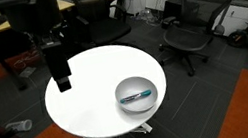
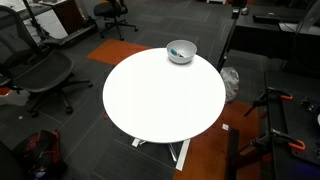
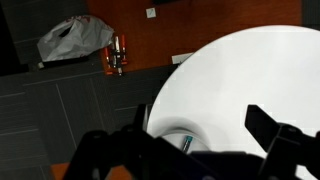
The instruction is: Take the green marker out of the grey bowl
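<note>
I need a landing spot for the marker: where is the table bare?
Everything on the white table from the grey bowl to the opposite rim is bare. Only that bowl, holding the green marker, takes up room, near one edge.

We are counting one table (image 2: pixel 160 95) and one bowl (image 2: pixel 181 51). We are seeing one marker (image 1: pixel 136 96) in that bowl.

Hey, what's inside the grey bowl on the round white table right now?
The green marker lies inside the grey bowl; nothing else shows there in an exterior view. The bowl's floor right under the marker is covered.
</note>
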Action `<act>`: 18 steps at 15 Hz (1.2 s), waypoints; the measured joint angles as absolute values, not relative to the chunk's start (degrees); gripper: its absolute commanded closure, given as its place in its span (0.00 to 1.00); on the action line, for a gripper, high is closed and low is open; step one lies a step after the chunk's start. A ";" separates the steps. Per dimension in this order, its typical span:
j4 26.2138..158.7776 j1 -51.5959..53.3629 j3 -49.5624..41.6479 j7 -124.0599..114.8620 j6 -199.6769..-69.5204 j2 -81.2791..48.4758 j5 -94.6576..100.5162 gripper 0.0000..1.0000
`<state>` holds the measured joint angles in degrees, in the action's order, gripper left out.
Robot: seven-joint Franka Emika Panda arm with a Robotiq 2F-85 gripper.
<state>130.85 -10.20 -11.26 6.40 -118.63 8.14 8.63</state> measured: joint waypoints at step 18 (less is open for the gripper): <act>120.41 -9.96 -10.98 2.73 -137.75 -12.68 2.88 0.00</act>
<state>120.41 -9.96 -10.98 2.73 -137.75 -12.68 2.88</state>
